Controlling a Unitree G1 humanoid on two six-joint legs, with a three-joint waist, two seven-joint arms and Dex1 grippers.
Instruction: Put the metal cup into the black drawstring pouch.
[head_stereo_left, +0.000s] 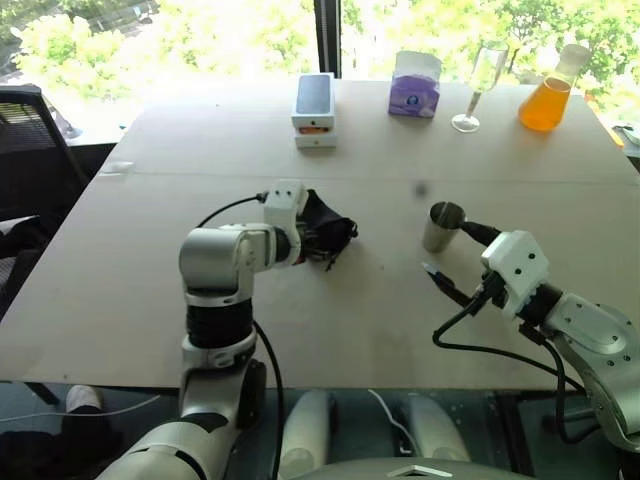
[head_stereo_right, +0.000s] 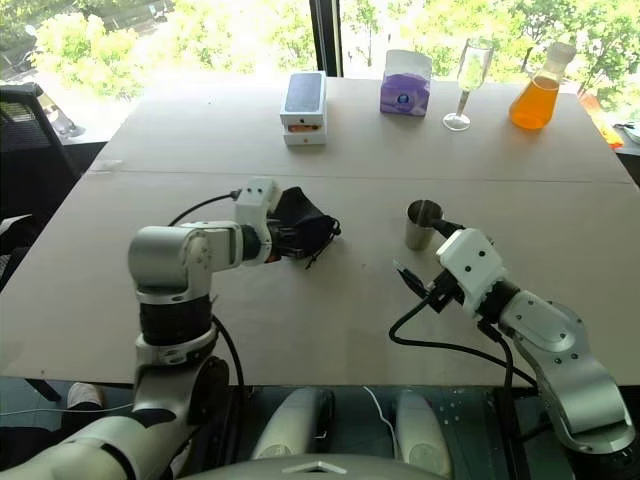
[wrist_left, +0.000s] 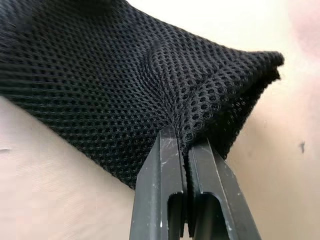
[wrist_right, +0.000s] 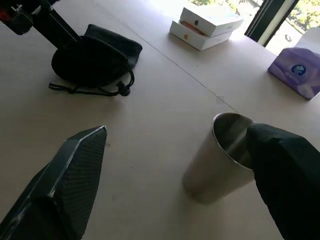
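The shiny, tapered metal cup stands upright mid-counter, open end up. The right gripper has its fingers spread beside it. The left gripper pinches the black mesh drawstring pouch. A wine glass stands behind.

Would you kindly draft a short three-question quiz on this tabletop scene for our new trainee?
1. True or false: the left gripper is shut on the pouch.
2. Which stands nearest the right gripper: A) wine glass, B) cup, C) tissue box?
3. Fill in: the cup stands ____ on the table, mouth up.

Key: 1 true; the closed fingers pinch the black mesh. 2 B; one finger is by the cup's rim, and the gripper is open. 3 upright; the pouch lies apart from it.
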